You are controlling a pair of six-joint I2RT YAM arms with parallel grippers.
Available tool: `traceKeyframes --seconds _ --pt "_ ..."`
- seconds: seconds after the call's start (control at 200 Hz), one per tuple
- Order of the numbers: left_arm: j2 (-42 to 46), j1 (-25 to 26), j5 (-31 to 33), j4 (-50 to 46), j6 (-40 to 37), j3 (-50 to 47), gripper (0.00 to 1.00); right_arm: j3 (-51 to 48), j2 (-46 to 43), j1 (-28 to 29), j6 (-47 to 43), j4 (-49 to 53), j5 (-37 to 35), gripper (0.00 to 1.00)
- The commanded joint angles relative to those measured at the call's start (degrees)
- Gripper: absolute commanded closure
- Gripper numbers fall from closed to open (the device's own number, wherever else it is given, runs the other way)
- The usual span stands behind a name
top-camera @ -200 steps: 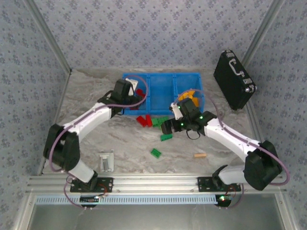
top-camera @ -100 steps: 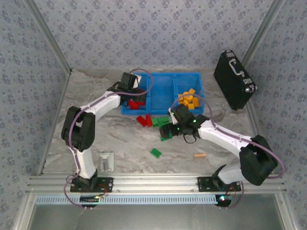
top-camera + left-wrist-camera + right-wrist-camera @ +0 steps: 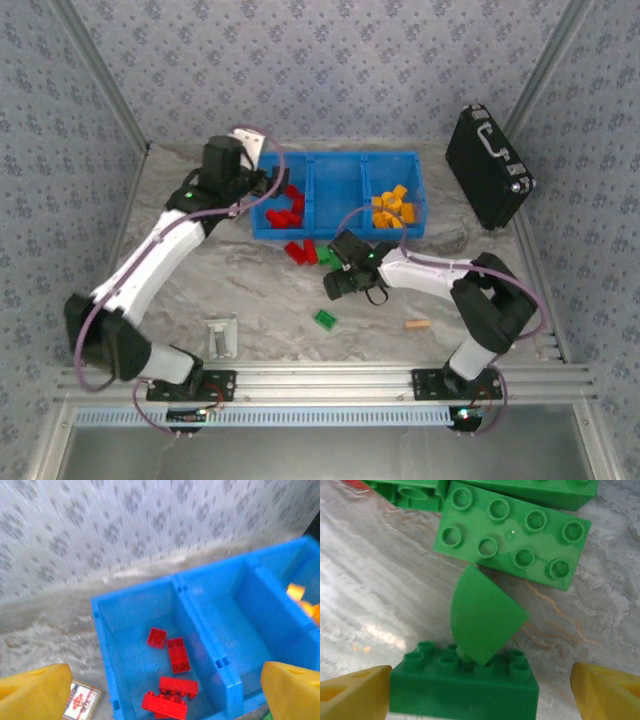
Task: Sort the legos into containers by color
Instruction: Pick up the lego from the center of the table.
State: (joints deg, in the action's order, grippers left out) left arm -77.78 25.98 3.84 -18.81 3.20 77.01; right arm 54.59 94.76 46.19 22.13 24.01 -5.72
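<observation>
The containers are three joined blue bins (image 3: 338, 160). Several red legos (image 3: 285, 210) lie in the left bin (image 3: 125, 645), the middle bin is bare, and orange-yellow legos (image 3: 392, 210) fill the right one. My left gripper (image 3: 268, 186) hangs open above the red legos (image 3: 172, 695), holding nothing. Low over the table, my right gripper (image 3: 338, 283) is also open, its fingertips either side of a green brick (image 3: 465, 685). A green quarter-round piece (image 3: 482, 615) leans on that brick. Another green brick (image 3: 512, 540) lies just beyond.
Red legos (image 3: 300, 250) lie on the table in front of the bins, and a lone green one (image 3: 325, 319) sits nearer the arms. A tan stick (image 3: 417, 324) lies front right. A black case (image 3: 490, 165) stands at the right. A printed card (image 3: 80, 700) rests beside the left bin.
My left gripper has opened over the left bin and pulled back to the left. My right gripper has come down to the green bricks.
</observation>
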Motion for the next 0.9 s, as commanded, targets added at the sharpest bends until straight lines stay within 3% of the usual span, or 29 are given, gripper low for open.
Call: traceKeyframes --seconds 0.0,0.31,0.72,0.895 --pt "4.2 -0.1 -0.9 -4.7 -1.1 -0.7 0.03 3.2 2.6 0.6 1.4 2.0 -2.9 0.11" --pt "17.5 -0.2 1.6 -12.5 -0.8 -4.2 0.01 5.6 6.1 1.7 2.3 4.3 -4.2 0.25" --pt "24.6 -0.3 1.0 -19.8 -0.4 -8.8 0.01 5.5 0.0 4.3 4.1 10.1 -6.3 0.31" --pt "29.4 -0.3 -0.5 -24.3 -0.5 -13.4 0.01 10.6 -5.8 3.3 2.3 15.0 -6.4 0.33"
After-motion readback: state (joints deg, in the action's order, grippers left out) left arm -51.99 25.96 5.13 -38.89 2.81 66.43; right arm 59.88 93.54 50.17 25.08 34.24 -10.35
